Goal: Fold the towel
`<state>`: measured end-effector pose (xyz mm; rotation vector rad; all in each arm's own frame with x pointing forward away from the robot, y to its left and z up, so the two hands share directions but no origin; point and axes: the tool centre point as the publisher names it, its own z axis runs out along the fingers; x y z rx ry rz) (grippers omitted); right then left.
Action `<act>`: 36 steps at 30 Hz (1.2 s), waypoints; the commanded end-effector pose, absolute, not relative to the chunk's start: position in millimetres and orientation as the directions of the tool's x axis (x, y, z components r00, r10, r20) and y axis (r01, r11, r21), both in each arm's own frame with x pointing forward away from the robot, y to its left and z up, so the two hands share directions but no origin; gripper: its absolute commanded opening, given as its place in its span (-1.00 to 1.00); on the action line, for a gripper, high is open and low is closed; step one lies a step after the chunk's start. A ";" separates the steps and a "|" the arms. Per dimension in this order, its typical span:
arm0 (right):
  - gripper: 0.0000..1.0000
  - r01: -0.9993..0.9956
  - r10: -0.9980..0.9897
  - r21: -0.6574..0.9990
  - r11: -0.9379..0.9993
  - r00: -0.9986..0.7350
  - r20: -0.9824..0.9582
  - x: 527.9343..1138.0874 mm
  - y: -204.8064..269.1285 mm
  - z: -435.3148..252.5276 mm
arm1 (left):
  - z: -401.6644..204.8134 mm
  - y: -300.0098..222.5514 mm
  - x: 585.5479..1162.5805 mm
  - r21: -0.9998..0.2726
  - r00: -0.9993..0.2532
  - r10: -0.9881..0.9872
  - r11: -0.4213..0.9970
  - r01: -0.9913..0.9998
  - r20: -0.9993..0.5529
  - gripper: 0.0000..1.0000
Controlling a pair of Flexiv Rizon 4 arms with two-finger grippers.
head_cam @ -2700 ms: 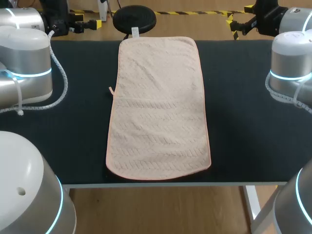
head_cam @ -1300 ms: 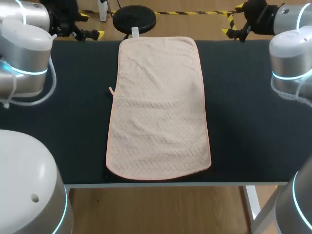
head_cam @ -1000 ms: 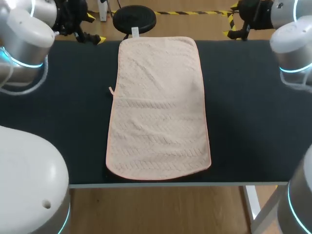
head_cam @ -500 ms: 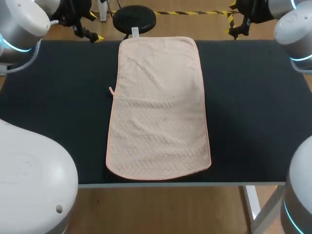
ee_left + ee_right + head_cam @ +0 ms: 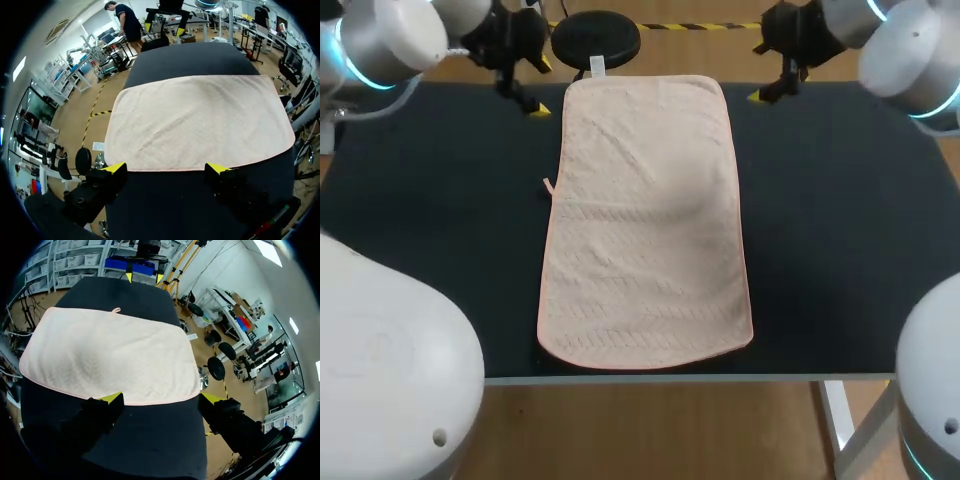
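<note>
Hanging beside a flat towel on the dark worktop.
Head view: showing left claw and right claw near the towel's far corners. Left wrist view: fingers spread, released, towel edge just ahead. Right wrist view: likewise released, facing the opposite edge.

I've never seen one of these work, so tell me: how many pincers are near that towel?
2. The left pincer is by the towel's far left corner, the right pincer by its far right corner. Both are open; none seems hidden.
</note>
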<state>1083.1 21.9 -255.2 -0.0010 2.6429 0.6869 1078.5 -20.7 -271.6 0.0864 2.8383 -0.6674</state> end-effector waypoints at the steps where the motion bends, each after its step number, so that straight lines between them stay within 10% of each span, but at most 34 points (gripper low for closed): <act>1: 1.00 -0.081 0.035 0.363 0.928 -0.953 -0.301 1079.5 31.3 -259.6 | -279.8 -33.6 1080.5 -0.361 -0.979 0.038 0.926 0.110 -0.199 1.00; 36: 1.00 0.022 0.084 0.282 0.959 -0.974 -0.210 1060.8 53.8 -316.2 | -344.4 -47.8 1051.6 -0.291 -0.994 -0.019 0.957 0.014 -0.111 1.00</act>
